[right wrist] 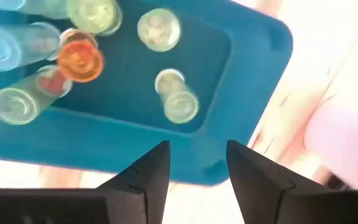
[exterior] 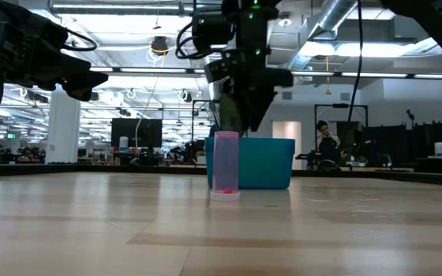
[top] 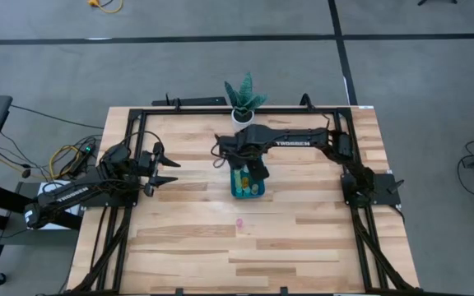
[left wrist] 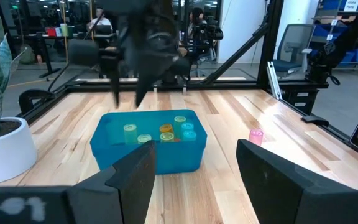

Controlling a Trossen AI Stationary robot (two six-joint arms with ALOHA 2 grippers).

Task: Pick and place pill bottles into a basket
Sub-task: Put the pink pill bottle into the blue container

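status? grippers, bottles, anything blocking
Right gripper open, empty, above basket. Left gripper open, parked table-left. Several bottles in basket; pink bottle upright on table, nothing blocking it.

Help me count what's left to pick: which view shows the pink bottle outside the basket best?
The low view: the pink bottle stands upright, large, before the basket. The high view gives a speck, the left wrist a small glimpse, the right wrist nothing of it.
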